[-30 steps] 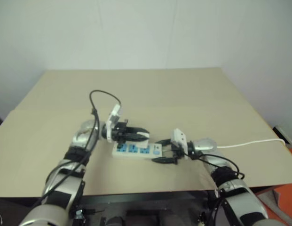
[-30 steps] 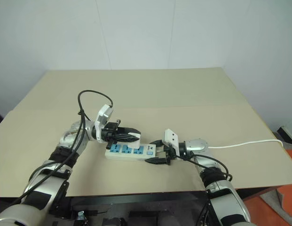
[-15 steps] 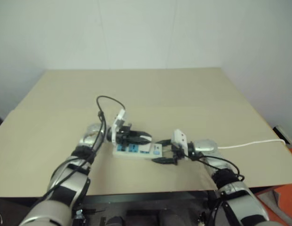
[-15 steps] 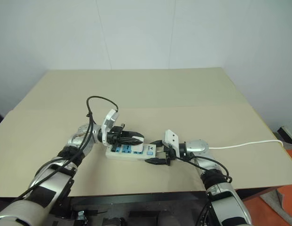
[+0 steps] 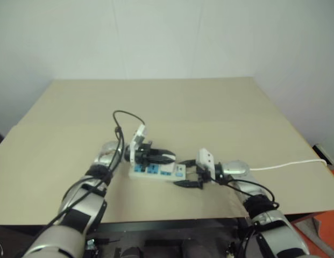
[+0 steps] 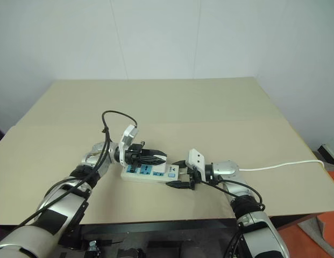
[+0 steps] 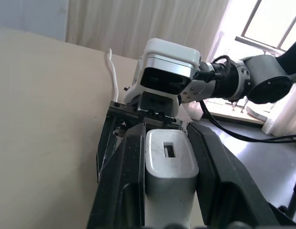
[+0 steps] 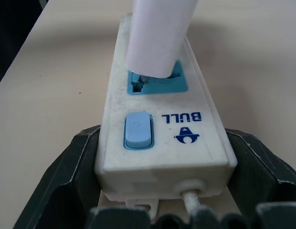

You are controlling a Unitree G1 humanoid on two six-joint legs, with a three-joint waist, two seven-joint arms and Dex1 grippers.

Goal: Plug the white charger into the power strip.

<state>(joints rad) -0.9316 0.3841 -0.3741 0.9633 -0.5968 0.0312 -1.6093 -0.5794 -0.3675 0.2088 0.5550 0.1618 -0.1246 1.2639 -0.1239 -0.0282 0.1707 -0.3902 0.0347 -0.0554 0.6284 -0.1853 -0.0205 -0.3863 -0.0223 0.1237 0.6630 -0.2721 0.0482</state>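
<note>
The long white plastic power strip (image 8: 162, 133) with blue socket faces is clamped at its cord end between the right gripper's (image 6: 180, 173) two black fingers. Just beyond its blue switch, the small white plastic charger block (image 7: 169, 160), clenched in the left gripper (image 6: 156, 156), stands over a socket; its prongs are hidden. The beige table (image 5: 172, 102) lies behind.

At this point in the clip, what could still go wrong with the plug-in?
The charger, clamped in the left hand, sits tilted over the socket; its prongs may miss and jam. The right hand flanks the strip at the cord end only, so a hard push could pivot the far end.
</note>
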